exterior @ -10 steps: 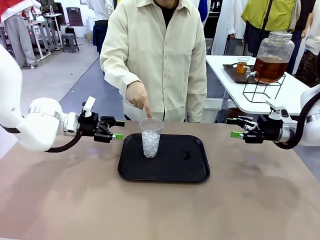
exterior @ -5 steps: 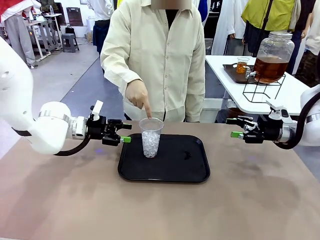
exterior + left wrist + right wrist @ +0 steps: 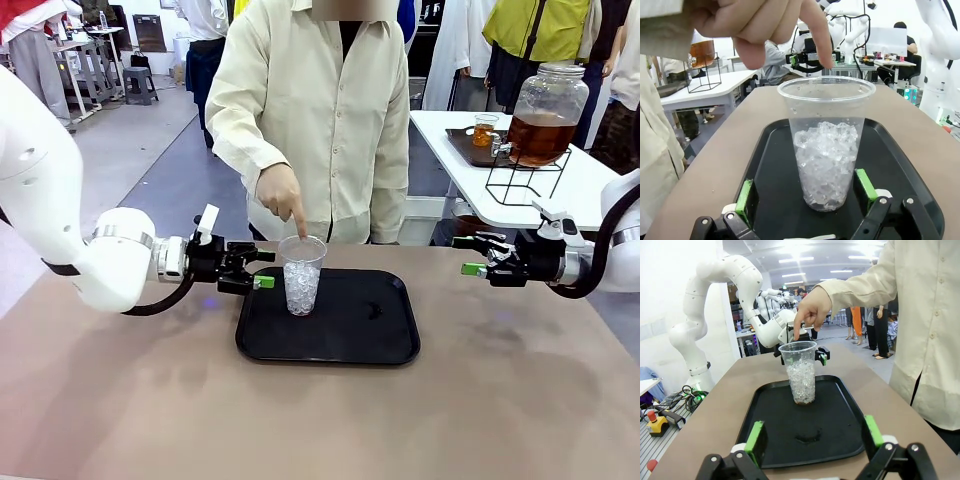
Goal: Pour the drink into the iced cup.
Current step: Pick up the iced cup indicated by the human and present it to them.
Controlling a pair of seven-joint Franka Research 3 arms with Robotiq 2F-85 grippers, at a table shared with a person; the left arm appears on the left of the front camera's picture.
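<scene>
Left gripper (image 3: 262, 268) spread open, just beside the cup (image 3: 301, 275); thin plastic, ice-weighted, likely crushable and slippery; grasp mid-wall, gently.

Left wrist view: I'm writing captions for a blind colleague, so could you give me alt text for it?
A clear plastic cup of ice stands on a black tray, between the open jaws of the left gripper. A person's hand points one finger down at the cup's rim.
</scene>
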